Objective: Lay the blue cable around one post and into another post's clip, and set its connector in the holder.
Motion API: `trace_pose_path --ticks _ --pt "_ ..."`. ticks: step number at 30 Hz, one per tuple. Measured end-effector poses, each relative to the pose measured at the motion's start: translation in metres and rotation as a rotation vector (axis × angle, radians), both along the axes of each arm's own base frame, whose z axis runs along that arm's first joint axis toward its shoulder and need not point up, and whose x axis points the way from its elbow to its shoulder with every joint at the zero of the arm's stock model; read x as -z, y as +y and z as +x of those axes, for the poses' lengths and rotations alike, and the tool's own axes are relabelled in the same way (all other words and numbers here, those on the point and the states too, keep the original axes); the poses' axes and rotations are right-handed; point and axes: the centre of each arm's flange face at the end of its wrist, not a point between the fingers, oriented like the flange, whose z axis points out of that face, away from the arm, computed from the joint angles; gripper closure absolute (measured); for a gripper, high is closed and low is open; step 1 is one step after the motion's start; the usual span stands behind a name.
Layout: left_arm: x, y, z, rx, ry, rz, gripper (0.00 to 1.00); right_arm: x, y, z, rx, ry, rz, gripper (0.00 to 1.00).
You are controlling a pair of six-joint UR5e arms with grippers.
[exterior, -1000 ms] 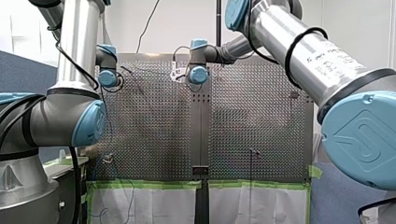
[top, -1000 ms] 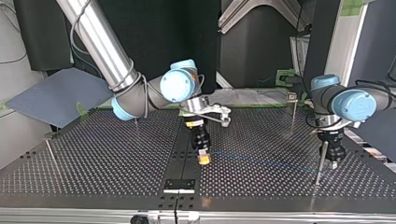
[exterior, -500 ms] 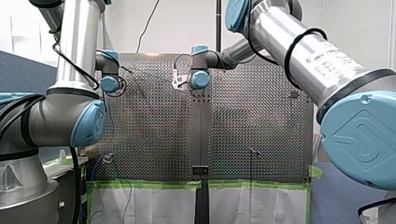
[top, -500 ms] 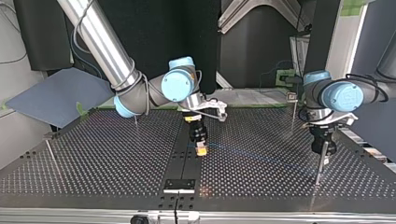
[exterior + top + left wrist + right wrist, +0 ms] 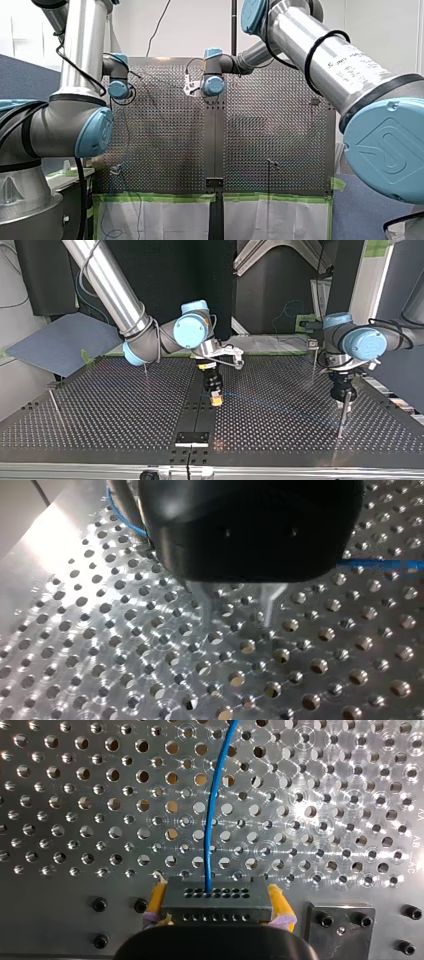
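Nearest, at the top view's front edge, I see the small black holder block [image 5: 191,438] bolted to the smooth centre strip of the perforated metal table [image 5: 100,410].

A little further back, at that view's right, a thin upright metal post [image 5: 341,419] stands on the plate. My left gripper [image 5: 237,621] hangs straight down just behind the post's top, its wrist tucked under a blue joint. Through its own camera, the two bare metal fingers [image 5: 205,602] stand a narrow gap apart with their tips close above the plate. Table holes show between them and nothing is clamped. The thin blue cable [image 5: 380,564] passes behind the black gripper body and comes out on both sides of it.

Further in, over the centre strip, my right gripper [image 5: 216,400] points down from a bent wrist. Its long silver arm comes in steeply from the top view's upper left. Its yellow pads [image 5: 279,904] are closed on the two ends of the black rectangular connector with rows of small holes [image 5: 216,901]. The connector sits low over the table, behind the holder block and well apart from it. The cable leaves the connector's face and runs ahead over the plate. In the top view it shows as a faint blue line running toward my left gripper.

Farthest back, at the top view's right, a second thin post with a small clip head [image 5: 313,346] stands near the table's rear edge.
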Motion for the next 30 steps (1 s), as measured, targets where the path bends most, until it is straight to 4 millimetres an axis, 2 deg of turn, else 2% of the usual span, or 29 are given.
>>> trace_pose_path --ticks 2,3,4,6,8,22,23,30 --pt "0.002 -0.001 -0.001 -0.003 0.011 -0.014 0.25 0.001 0.000 0.000 0.000 0.001 0.001 1.00" --pt "0.002 0.000 -0.002 -0.006 0.015 -0.022 0.25 0.001 0.000 0.000 0.000 0.002 0.002 1.00" --pt "0.003 0.000 -0.003 -0.013 0.018 -0.034 0.18 0.001 0.000 0.000 0.000 0.003 0.003 1.00" --pt "0.004 0.001 -0.004 -0.027 0.020 -0.053 0.16 0.003 0.000 -0.001 0.002 0.007 0.006 1.00" --pt "0.006 0.002 -0.005 -0.041 0.020 -0.074 0.02 0.006 -0.001 -0.003 0.005 0.012 0.011 1.00" --pt "0.008 -0.006 -0.005 -0.017 -0.039 -0.205 0.02 0.054 -0.007 -0.024 0.047 0.047 0.047 1.00" --pt "0.009 -0.006 -0.005 -0.016 -0.041 -0.210 0.00 0.057 -0.008 -0.026 0.052 0.046 0.047 1.00" --pt "0.018 0.000 -0.010 -0.059 -0.068 -0.245 0.00 0.073 -0.015 -0.043 0.119 0.034 0.043 1.00"
